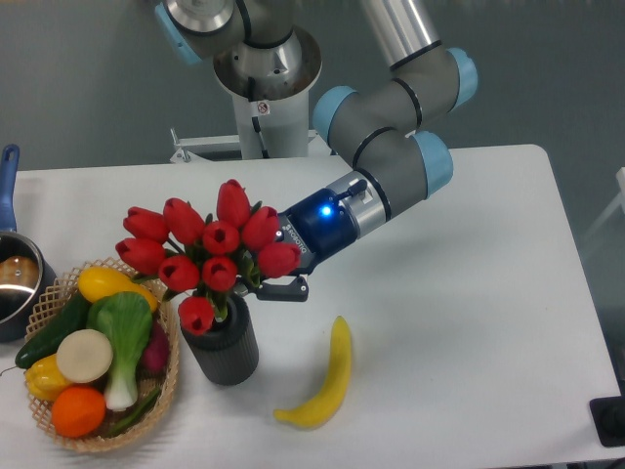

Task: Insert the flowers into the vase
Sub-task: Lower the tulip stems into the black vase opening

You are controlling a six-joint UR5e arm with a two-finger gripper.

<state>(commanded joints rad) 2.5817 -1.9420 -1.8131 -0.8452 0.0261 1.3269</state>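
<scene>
We see the arm slanting down leftward, its end effector (262, 280) pinching the flowers (205, 256) by their stems, the bunch directly over the vase (223, 348) on the surface (469, 293).

Red flowers (205, 249) with dark green leaves, dark grey ribbed vase (223, 347), yellow banana (322, 376), white table (459, 293)

A white table (469, 293) carries everything. Near its middle-left stands the dark grey ribbed vase (223, 347). At the vase's nine o'clock, just beside it, sits a woven basket (168, 376) of vegetables and fruit. At its four o'clock lies a yellow banana (327, 376), curved, apart from the vase. At the far left edge rests what looks like a pot (15, 278) with a blue handle, partly cut off.
</scene>
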